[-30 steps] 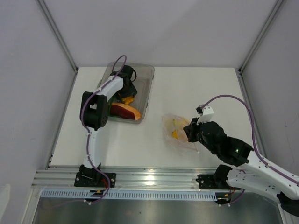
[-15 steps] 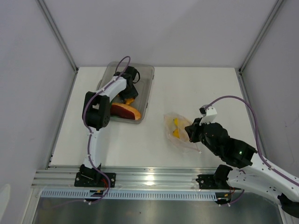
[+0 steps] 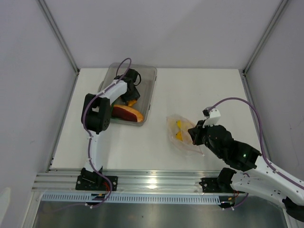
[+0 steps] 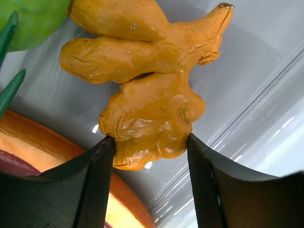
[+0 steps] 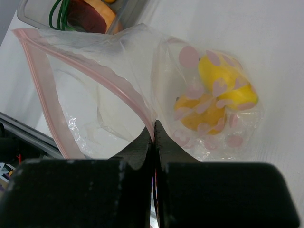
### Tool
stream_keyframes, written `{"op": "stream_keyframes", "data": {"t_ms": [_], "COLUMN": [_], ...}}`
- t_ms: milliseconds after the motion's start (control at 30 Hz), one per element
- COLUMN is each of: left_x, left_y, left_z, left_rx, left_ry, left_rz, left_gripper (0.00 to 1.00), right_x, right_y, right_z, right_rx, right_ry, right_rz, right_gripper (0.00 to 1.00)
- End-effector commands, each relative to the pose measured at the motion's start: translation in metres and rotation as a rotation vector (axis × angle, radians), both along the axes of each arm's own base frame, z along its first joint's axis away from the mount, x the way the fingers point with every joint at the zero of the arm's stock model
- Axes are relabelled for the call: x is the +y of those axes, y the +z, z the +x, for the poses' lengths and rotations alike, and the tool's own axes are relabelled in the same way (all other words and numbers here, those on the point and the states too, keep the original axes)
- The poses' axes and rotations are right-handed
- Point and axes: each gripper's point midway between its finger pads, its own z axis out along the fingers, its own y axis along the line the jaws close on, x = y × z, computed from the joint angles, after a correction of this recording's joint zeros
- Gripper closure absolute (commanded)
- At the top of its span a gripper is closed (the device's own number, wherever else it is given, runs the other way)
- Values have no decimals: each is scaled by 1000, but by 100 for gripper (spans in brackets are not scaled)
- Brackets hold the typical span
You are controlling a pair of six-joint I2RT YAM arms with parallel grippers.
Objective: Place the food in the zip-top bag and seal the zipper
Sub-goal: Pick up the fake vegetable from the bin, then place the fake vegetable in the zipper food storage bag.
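Clamping orange cluster (image 4: pixel 147 118) lengthwise between left gripper (image 4: pixel 151 140) fingers inside bin (image 3: pixel 151 90), beside slice (image 3: pixel 127 113) and lime (image 4: pixel 33 19). Pinching zipper (image 5: pixel 42 80) of zip-top bag (image 5: pixel 95 104) on table (image 3: pixel 209 90) in closed right gripper (image 5: pixel 154 130), mouth gaping left in wrist view, lemon (image 5: pixel 228 83) and orange fruit (image 5: pixel 199 114) inside.

- White tabletop (image 3: pixel 199 85) is carrying two things, well apart.
- Clear grey bin (image 3: pixel 152 86) is sitting near the far-left corner.
- Transparent zip-top bag (image 3: pixel 176 142) is lying right of centre, closer to the near edge.

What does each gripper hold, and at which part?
Left gripper clasps the orange cluster by its lower lobe. Right gripper pinches the zip-top bag at its pink zipper edge.
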Motion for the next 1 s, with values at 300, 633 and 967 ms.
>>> {"op": "stream_keyframes", "data": {"t_ms": [300, 633, 967], "left_x": [-7, -20, -92], "left_y": [79, 127, 200], "left_z": [5, -18, -95], "left_rx": [-200, -290, -427], "left_ry": [-43, -138, -532], "left_rz": [-100, -199, -493], "left_gripper": [100, 99, 100], "right_x": [2, 3, 7], "right_y": [10, 9, 10], "right_z": [4, 6, 9], "right_rx": [-25, -19, -11], "right_ry": [-22, -26, -28], "right_rz": [32, 24, 6], "right_gripper": [100, 100, 100]}}
